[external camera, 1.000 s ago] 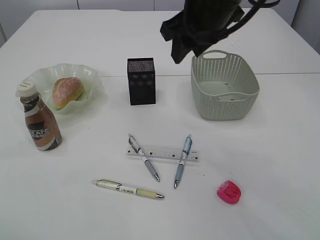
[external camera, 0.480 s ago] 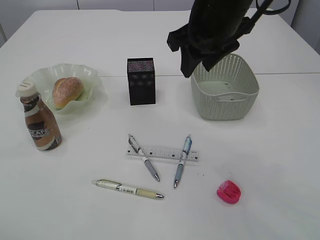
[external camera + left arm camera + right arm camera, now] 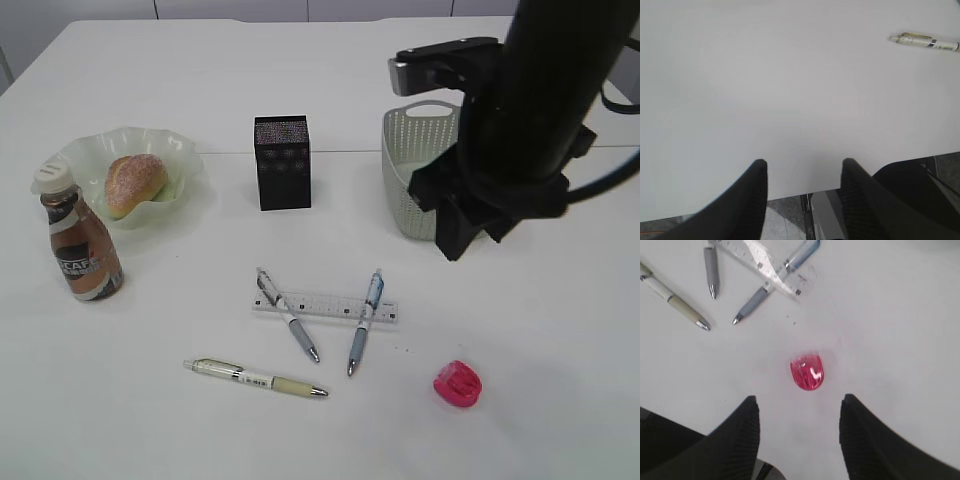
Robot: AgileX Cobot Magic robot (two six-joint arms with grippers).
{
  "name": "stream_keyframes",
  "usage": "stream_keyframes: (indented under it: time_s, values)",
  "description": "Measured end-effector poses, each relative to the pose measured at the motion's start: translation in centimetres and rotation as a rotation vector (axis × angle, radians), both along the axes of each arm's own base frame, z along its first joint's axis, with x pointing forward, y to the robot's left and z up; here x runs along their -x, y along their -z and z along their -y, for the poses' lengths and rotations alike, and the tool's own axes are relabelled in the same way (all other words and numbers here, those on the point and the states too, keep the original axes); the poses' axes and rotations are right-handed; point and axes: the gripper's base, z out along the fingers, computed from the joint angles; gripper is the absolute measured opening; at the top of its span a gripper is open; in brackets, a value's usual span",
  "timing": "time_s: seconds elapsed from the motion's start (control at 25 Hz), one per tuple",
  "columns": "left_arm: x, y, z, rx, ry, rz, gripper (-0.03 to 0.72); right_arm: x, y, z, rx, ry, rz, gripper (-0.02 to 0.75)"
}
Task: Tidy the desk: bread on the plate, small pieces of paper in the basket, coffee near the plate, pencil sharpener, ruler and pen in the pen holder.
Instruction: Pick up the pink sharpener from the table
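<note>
The bread (image 3: 135, 183) lies on the green plate (image 3: 192, 158) at the left, with the coffee (image 3: 80, 250) standing just in front of it. The black pen holder (image 3: 283, 162) stands mid-desk. The clear ruler (image 3: 325, 305) lies under two crossed pens (image 3: 288, 316) (image 3: 364, 322); a third pen (image 3: 258, 378) lies nearer the front. My right gripper (image 3: 800, 401) hovers open and empty just short of the pink pencil sharpener (image 3: 807, 372). My left gripper (image 3: 804, 161) is open and empty over the desk's near edge. The small pieces of paper are out of view.
My dark right arm (image 3: 520, 130) covers most of the grey-green basket (image 3: 410, 165), whose inside is partly hidden. In the left wrist view only bare white desk (image 3: 790, 90) and the cream pen (image 3: 925, 41) at the far right show. Floor shows below the desk edge.
My right arm has swung from behind the basket's left rim forward and right, now hanging in front of the basket above the sharpener area. Objects on the desk have not moved.
</note>
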Motion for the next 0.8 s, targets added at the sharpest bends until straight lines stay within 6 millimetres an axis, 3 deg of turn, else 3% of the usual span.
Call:
stream_keyframes:
  time_s: [0.28,0.8]
  values:
    - [0.0,0.0,0.0,0.001,0.0,0.0,0.354,3.9,-0.7,1.9,0.001,0.002,-0.003,0.378]
    - [0.0,0.0,0.0,0.002,0.0,0.0,0.354,4.0,-1.0,2.1,0.012,0.003,0.015,0.378]
